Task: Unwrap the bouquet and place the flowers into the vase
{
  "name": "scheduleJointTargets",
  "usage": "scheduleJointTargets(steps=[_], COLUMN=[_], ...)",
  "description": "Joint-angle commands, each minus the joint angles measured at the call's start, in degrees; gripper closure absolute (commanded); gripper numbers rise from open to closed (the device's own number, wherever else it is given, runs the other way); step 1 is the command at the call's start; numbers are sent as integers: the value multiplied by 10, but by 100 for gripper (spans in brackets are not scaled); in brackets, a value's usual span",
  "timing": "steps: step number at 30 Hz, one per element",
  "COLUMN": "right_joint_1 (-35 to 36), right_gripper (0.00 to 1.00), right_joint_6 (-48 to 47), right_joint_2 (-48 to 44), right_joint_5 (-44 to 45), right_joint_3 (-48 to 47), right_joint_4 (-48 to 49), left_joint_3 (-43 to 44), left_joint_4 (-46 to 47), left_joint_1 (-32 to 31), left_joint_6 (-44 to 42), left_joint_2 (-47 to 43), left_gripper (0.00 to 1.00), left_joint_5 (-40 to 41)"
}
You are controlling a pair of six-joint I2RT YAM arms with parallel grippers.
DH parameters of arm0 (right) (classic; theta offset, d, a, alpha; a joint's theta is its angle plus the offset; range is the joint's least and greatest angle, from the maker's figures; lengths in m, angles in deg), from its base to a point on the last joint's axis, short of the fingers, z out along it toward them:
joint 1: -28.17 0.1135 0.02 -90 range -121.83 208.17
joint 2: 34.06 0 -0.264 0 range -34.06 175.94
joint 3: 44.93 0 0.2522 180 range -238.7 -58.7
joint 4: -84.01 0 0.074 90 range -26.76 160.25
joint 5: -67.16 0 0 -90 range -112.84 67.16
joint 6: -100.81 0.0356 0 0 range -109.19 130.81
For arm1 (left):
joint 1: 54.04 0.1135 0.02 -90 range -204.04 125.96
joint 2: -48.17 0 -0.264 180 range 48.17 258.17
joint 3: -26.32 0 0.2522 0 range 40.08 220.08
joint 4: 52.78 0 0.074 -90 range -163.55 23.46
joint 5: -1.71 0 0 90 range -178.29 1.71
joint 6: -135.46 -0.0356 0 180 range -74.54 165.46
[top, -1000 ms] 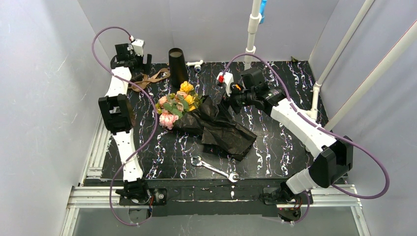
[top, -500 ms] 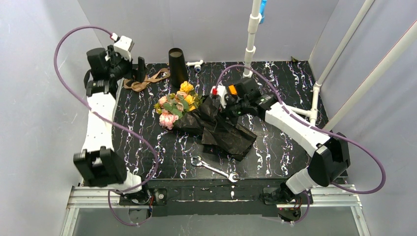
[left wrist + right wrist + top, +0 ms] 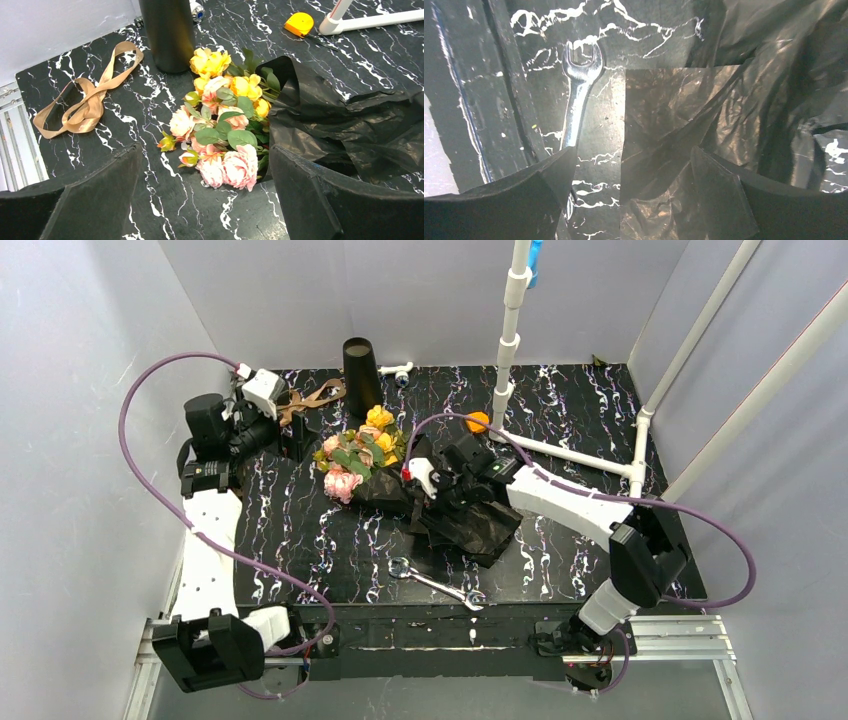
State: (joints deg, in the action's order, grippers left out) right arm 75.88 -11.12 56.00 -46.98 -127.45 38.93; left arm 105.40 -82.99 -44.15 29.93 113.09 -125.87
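Just ahead of the wide-open left hand [image 3: 204, 150], the flowers [image 3: 220, 135], right hand [image 3: 633, 150] spread wide over black wrapping [image 3: 724, 100].

We see a left arm [image 3: 203, 540] and right arm [image 3: 565, 502], white shells between black joint blocks, looping purple cables [image 3: 124, 425], and broad matte-black fingers [image 3: 90, 200].

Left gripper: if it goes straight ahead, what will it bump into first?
Most likely the flowers, which lie straight ahead of the open left gripper in its wrist view; depth is unclear.
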Motion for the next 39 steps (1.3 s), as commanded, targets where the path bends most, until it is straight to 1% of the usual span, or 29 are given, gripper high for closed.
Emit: scheduleJointTargets(steps=[1,5,7,8,12,13,15,16,19,22,23,25,29,34,38,39], right_joint_1=[16,17,17,17,17,17,17,17,17,16,15,9,-30,-81,-123,-132], right_gripper=[9,18,25,30,62,74,93,99,99,99,99,99,99,99,99,99], right_joint_6=[-29,-29,-29,-29,-33,-34,-33,-32,-24,-4,5,28,82,128,146,147], right_joint_2=[20,32,32,31,31,32,29,27,20,9,4,-6,-32,-62,-78,-79], right_joint_5=[31,41,44,47,64,65,66,65,63,64,64,63,42,28,30,30], right_joint_3=[10,12,8,7,13,10,0,-6,-28,-57,-68,-84,-86,-86,-90,-91], right_joint_4=[24,34,34,34,40,41,36,34,29,27,27,29,48,63,68,66], left_joint_3=[-16,-22,-24,-27,-38,-38,-38,-39,-39,-42,-47,-61,-83,-111,-140,-143], left_joint_4=[-15,-31,-45,-51,-55,-56,-57,-58,-77,-130,-142,-150,-150,-137,-72,-59], left_joint_1=[-5,-12,-21,-26,-43,-45,-50,-52,-62,-85,-89,-122,-158,-208,-257,-268], left_joint_6=[-15,-28,-38,-50,-58,-59,-61,-67,-102,-175,-200,-240,-271,-331,-352,-359], left_joint_2=[-38,-48,-52,-55,-60,-58,-54,-53,-45,-38,-37,-35,-18,4,38,48], left_gripper=[2,2,2,2,2,2,2,2,2,6,6,6,6,3,2,0], left_joint_5=[-33,-42,-48,-48,-43,-43,-46,-50,-74,-97,-98,-91,-87,-65,-23,-15])
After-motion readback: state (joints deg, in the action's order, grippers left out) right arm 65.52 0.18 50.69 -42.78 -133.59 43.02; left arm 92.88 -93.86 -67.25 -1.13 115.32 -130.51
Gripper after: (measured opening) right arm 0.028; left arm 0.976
